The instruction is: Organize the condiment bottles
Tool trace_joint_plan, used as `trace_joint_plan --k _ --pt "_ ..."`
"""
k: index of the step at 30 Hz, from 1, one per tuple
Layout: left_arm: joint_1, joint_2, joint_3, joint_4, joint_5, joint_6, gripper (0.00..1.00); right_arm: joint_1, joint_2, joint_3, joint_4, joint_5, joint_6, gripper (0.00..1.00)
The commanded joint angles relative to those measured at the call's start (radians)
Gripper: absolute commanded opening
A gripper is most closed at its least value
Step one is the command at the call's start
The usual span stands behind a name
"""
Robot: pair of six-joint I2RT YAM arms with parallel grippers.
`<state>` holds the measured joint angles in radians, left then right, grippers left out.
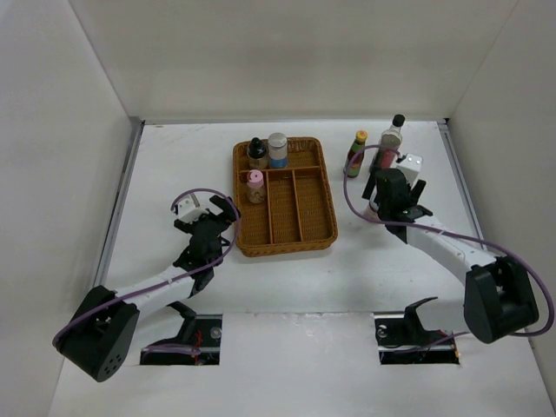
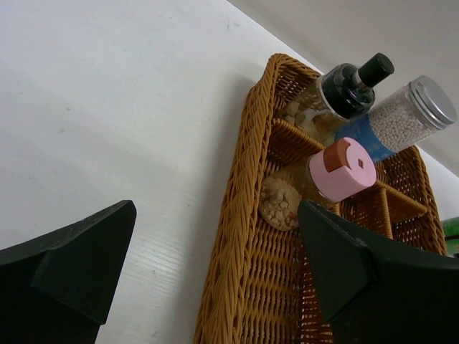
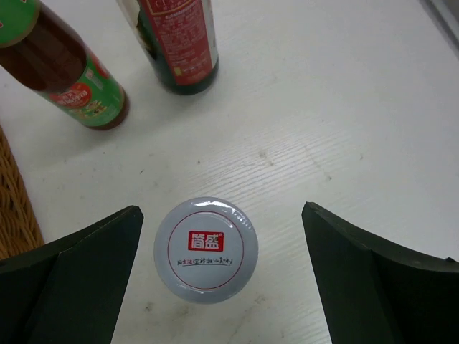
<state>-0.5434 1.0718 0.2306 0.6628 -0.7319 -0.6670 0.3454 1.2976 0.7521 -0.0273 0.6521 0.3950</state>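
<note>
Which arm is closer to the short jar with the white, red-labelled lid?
Right. The right gripper hangs open directly over the short white-lidded jar; the left gripper sits far off, beyond the brown wicker tray.

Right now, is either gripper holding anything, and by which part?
Nothing is held. The right gripper stands open astride the short jar, clear of its lid; the left gripper is open beside the wicker tray.

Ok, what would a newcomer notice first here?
The brown wicker tray mid-table, with a pink-capped bottle, a black-capped bottle and a white-capped bottle clustered at its far left corner. To its right, the right hand stands open on either side of a short jar with a white, red-labelled lid, a yellow-capped bottle and a tall black-capped bottle standing just beyond.
</note>
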Motion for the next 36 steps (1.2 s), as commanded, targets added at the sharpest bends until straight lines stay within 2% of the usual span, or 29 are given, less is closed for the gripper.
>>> trace_joint_plan --k 1,6,8,14,16,18,22,29,36 --pt "0.006 -0.006 0.003 0.043 0.012 -0.016 1.0 -0.006 0.014 0.007 -0.009 -0.046 0.071 1.0" --pt "0.004 0.01 0.006 0.047 0.012 -0.019 1.0 -0.001 0.051 -0.027 0.03 -0.101 0.107 1.0" --pt "0.003 0.019 0.009 0.047 0.023 -0.02 1.0 -0.001 0.087 -0.013 0.04 -0.112 0.113 0.95" --pt "0.007 -0.006 0.003 0.043 0.025 -0.022 1.0 0.016 0.097 0.024 0.092 -0.019 0.07 0.58" --pt "0.007 -0.013 0.001 0.044 0.023 -0.022 1.0 0.06 0.057 0.047 0.096 0.059 0.024 0.52" --pt "0.01 -0.004 0.001 0.046 0.02 -0.022 1.0 0.115 0.016 0.09 0.098 0.105 -0.025 0.52" --pt "0.013 -0.01 0.001 0.047 0.026 -0.023 1.0 0.239 -0.001 0.183 0.162 0.098 -0.114 0.52" --pt "0.017 0.0 0.003 0.046 0.023 -0.025 1.0 0.402 0.267 0.456 0.239 -0.077 -0.139 0.53" --pt "0.026 0.002 -0.002 0.043 0.023 -0.025 1.0 0.448 0.497 0.688 0.234 -0.14 -0.166 0.54"
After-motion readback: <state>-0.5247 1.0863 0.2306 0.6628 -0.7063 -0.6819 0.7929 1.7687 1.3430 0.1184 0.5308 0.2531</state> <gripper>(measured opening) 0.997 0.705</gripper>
